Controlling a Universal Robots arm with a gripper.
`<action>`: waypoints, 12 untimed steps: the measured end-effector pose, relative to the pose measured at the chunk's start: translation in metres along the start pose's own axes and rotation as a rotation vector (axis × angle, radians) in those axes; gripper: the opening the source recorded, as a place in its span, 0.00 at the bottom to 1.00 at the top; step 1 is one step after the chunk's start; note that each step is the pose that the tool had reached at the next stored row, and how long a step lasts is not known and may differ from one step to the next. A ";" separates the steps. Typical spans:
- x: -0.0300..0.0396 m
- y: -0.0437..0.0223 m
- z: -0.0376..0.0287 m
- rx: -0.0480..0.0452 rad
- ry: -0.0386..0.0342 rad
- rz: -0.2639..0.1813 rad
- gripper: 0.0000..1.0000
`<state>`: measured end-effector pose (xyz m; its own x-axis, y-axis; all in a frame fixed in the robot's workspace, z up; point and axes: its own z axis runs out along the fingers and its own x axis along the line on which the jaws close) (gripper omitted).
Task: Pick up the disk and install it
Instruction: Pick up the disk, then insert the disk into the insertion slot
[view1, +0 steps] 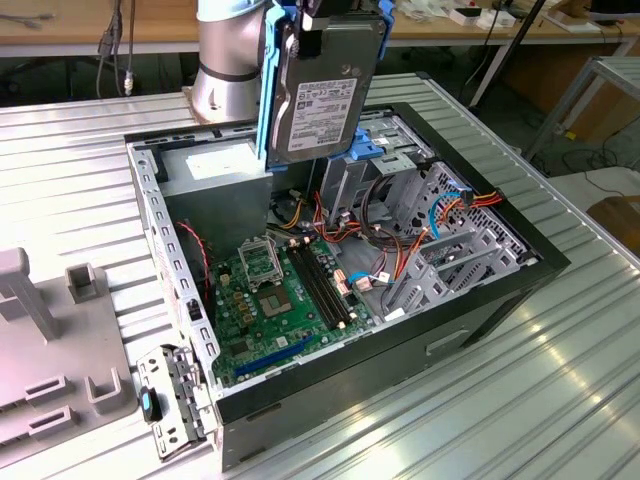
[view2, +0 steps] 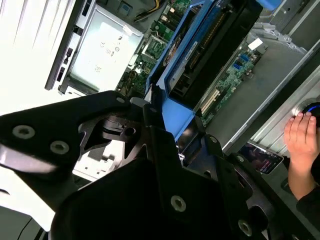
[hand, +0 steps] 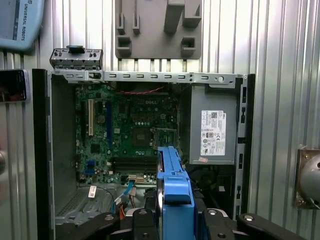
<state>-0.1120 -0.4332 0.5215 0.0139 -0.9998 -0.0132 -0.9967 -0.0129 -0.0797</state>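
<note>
Currently: disk (view1: 320, 90), upright, pinched between jaws of gripper (hand: 175, 222), held above open computer case (view1: 545, 262) (motherboard (view1: 270, 300) inside), over its power supply (view1: 215, 165) corner.

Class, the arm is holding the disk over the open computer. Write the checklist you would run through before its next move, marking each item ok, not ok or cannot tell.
1. Grip on the disk: ok; the gripper is shut on its blue carrier, and it hangs upright above the computer case.
2. Case open: ok; the motherboard is exposed.
3. Slot in the drive cage empty: cannot tell.
4. Path free of cables: not ok; they loop beside the cage.
5. People clear: not ok; a hand rests just outside the case.
</note>
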 end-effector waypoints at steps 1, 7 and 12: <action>0.0000 0.0000 0.0000 0.0001 -0.0001 0.000 0.37; 0.0000 -0.0011 0.0001 0.0001 -0.0001 0.000 0.37; 0.0000 -0.0014 0.0001 0.0000 0.0000 0.000 0.37</action>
<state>-0.1106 -0.4332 0.5215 0.0140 -0.9998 -0.0132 -0.9967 -0.0129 -0.0798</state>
